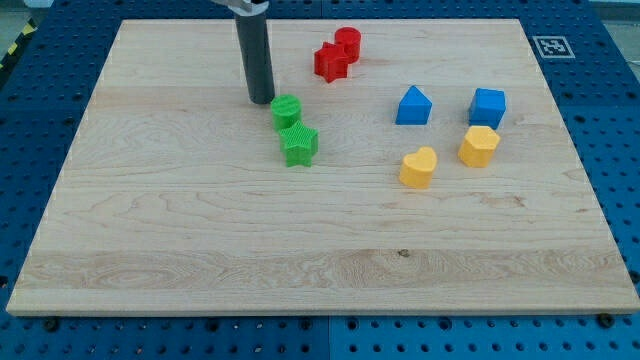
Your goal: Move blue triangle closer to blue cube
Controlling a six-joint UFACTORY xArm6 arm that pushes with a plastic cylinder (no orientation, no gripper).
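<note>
Tip far from target; no jaws here, only a bare rod, holding nothing.

Your tip sits at the view's upper left, just beside the green cylinder, green star below it. Blue triangle lies well to the view's right, blue cube near it further right. Come round to the triangle's left face and push straight right. Watch the red blocks above your path, yellow heart and yellow hexagon below.

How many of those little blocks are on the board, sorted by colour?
Red: 2, a red cylinder and a red star
Green: 2, a green cylinder and a green star
Blue: 2, the blue triangle and the blue cube
Yellow: 2, a yellow heart and a yellow hexagon
Total: 8
</note>
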